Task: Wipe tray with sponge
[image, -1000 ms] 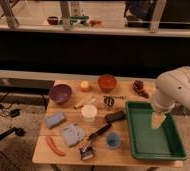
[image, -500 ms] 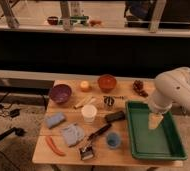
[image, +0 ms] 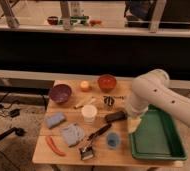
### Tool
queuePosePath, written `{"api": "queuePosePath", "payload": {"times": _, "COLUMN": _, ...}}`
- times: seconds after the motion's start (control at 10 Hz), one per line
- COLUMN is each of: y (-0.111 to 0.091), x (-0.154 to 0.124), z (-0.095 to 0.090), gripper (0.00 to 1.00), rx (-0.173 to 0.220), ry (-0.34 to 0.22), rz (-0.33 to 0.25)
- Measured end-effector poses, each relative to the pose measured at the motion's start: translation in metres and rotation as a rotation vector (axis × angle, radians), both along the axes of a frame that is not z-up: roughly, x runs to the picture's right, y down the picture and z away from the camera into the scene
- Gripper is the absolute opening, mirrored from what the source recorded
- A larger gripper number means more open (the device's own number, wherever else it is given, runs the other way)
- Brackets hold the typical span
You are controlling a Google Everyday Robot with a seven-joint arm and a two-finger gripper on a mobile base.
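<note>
The gripper [image: 133, 125] hangs at the tray's [image: 158, 137] left rim; its floor seems bare. To its left, a blue cup [image: 112, 140], brush [image: 99, 134] and cloth [image: 72, 134] sit toward the table's [image: 68, 158] front edge.

I can read no writing, label, brand or number anywhere around my pincer [image: 133, 125], which hangs over the edge of the tray [image: 158, 147]: none on the tray beneath it, none on the white cup [image: 89, 113] beside it

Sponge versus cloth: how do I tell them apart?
The sponge is a small, smooth, light-blue block; the cloth is bigger, wrinkled and greyer. The sponge lies nearer the table's left edge, the cloth nearer its front. Both are bluish and untouched; the pincer hangs at the tray's left rim.
</note>
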State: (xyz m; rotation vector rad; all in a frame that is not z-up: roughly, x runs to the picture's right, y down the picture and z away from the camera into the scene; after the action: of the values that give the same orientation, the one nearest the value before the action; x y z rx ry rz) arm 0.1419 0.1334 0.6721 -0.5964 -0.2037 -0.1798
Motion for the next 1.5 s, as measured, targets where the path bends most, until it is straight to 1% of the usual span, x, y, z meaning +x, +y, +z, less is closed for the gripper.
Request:
{"api": "queuePosePath", "payload": {"times": 0.2, "y": 0.007, "x": -0.048, "z": -0.004, "gripper": 0.80, "rx": -0.002, "ry": -0.087, "rz": -0.050}}
{"api": "queuePosePath", "payload": {"times": 0.3, "y": 0.008, "x": -0.059, "z": -0.005, "gripper": 0.80, "rx": -0.003, "ry": -0.107, "rz": -0.054}}
{"api": "queuePosePath", "payload": {"times": 0.8, "y": 0.008, "x": -0.055, "z": -0.005, "gripper": 0.80, "rx": -0.003, "ry": -0.099, "rz": -0.056}}
{"api": "queuePosePath", "payload": {"times": 1.1, "y": 0.010, "x": -0.060, "z": -0.004, "gripper": 0.80, "rx": 0.001, "ry": -0.117, "rz": -0.061}}
{"api": "queuePosePath", "payload": {"times": 1.2, "y": 0.010, "x": -0.071, "z": -0.002, "gripper": 0.80, "rx": 0.002, "ry": -0.143, "rz": -0.070}}
{"api": "queuePosePath", "payload": {"times": 1.4, "y": 0.010, "x": -0.106, "z": 0.000, "gripper": 0.80, "rx": 0.003, "ry": -0.201, "rz": -0.093}}
{"api": "queuePosePath", "payload": {"times": 1.5, "y": 0.010, "x": -0.130, "z": 0.001, "gripper": 0.80, "rx": 0.006, "ry": -0.231, "rz": -0.104}}
